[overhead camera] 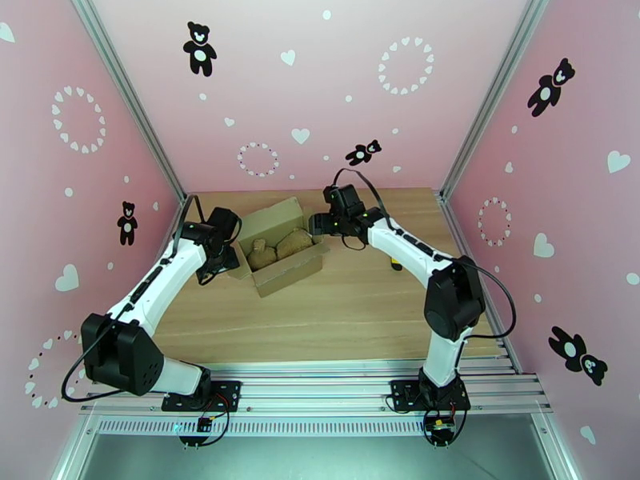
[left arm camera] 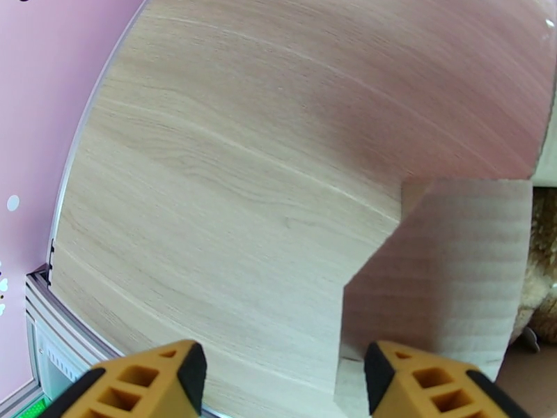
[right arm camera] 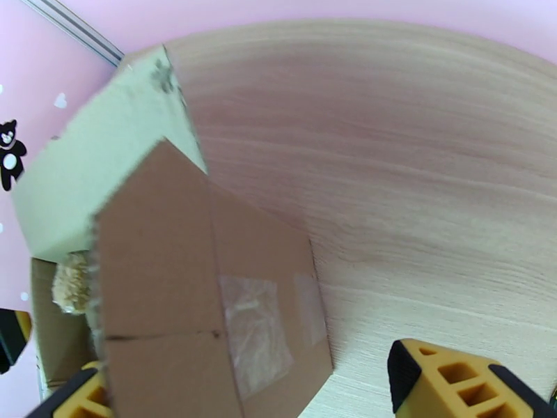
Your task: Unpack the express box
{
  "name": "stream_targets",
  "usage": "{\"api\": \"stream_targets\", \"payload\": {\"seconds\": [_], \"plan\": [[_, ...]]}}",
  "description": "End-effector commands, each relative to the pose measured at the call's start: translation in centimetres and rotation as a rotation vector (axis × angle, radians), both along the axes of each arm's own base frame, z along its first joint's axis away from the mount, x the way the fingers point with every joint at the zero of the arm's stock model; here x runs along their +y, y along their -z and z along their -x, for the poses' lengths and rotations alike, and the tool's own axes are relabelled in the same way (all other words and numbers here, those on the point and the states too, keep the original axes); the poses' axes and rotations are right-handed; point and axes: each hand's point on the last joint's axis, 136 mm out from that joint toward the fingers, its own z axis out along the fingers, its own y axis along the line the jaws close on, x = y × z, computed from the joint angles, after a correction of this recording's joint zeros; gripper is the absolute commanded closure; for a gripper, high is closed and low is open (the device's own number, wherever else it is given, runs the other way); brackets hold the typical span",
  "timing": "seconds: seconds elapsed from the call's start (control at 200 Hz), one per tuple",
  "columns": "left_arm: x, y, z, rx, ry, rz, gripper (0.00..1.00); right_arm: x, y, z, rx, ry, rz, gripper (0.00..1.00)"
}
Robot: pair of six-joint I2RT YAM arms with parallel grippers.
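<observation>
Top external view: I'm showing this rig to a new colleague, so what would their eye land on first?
Probably the open express box in the middle of the wooden table, flaps spread, with a brown plush toy lying inside. Next, the left gripper and the right gripper, both open, flanking it beside its flaps. The pink walls with black teddy bears and white hearts frame everything.

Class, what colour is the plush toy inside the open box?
The plush toy is tan-brown, clearest in the top external view.
</observation>
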Motion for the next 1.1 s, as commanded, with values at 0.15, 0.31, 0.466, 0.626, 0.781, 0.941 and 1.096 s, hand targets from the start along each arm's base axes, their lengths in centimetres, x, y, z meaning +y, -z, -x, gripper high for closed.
{"api": "stream_targets", "payload": {"seconds": [0.15, 0.31, 0.466, 0.626, 0.781, 0.941, 1.096], "plan": [[-0.2, 0.2, -0.8, -0.01, -0.011, 0.016, 0.34, -0.9, -2.6, 0.0, -0.038, 0.024, -0.056, 0.23], [-0.2, 0.1, -0.9, -0.009, -0.008, 0.011, 0.34, -2.0, -1.2, -0.4, 0.002, 0.057, -0.04, 0.24], [-0.1, 0.1, -0.9, -0.012, -0.01, 0.004, 0.34, -3.3, -0.3, -0.7, 0.016, 0.096, -0.045, 0.24], [-0.1, 0.2, -1.2, -0.012, -0.012, 0.0, 0.34, -4.0, 1.3, -0.9, 0.044, 0.104, -0.026, 0.24], [-0.4, 0.4, -2.0, -0.028, -0.012, 0.012, 0.34, -4.0, 4.1, -0.9, 0.086, 0.114, -0.008, 0.25], [-0.6, 0.1, -3.7, -0.051, -0.011, 0.009, 0.34, -3.7, 6.2, -0.7, 0.126, 0.119, -0.019, 0.26], [-0.8, -0.3, -5.7, -0.073, -0.006, 0.007, 0.34, -3.9, 7.0, -0.2, 0.144, 0.134, -0.032, 0.27]]}}
